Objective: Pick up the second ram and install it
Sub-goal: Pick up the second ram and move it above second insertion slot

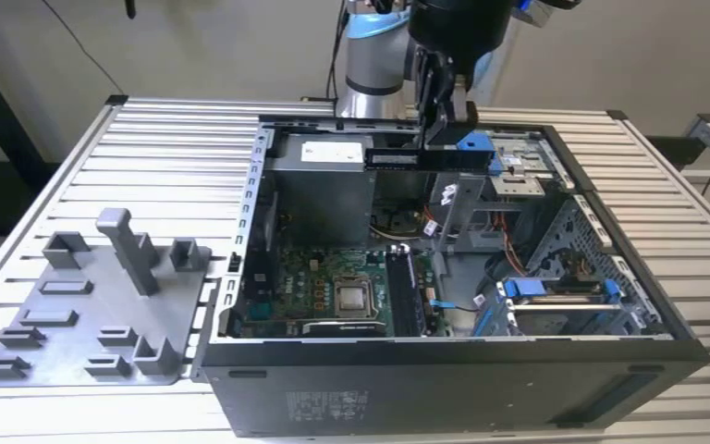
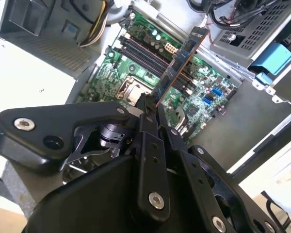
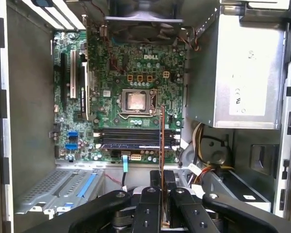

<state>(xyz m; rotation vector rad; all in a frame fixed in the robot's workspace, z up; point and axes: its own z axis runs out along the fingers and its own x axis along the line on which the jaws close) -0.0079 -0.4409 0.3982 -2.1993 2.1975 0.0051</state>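
jaws pinching second ram [image 2: 181,60] | its gripped end hidden | held over motherboard [image 3: 111,68]

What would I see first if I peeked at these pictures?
A big black claw pinching the second ram, a thin dark stick, above an open computer case. Below it, inside the case, lies the bright green motherboard.

Exterior view looks down; both wrist views face motherboard [image 3: 111,73] [image 2: 106,73].

Black claw [image 2: 149,108], silver screws [image 2: 156,199], grey-blue arm [image 1: 372,65]
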